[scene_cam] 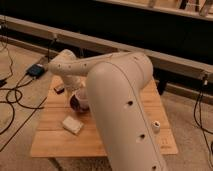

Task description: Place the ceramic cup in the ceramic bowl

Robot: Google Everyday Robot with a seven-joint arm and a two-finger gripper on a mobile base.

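Sitting in the ceramic bowl [75,102] on desk [55,140], ceramic cup [82,98] looks stiff, slick, chippable; hold by rim w/ care. End effector [77,90] hidden behind arm, state unclear.

The robot arm [117,95] is creamy white with small dark dots. Its gripper [74,89], left of the middle, is hidden. The ceramic cup [82,98] is white. The ceramic bowl [76,103] is dark brown-red. The table [55,135] is light yellow wood with stripes.

Gripper [76,91] hidden behind arm, over ceramic cup [82,97] in ceramic bowl [76,103].
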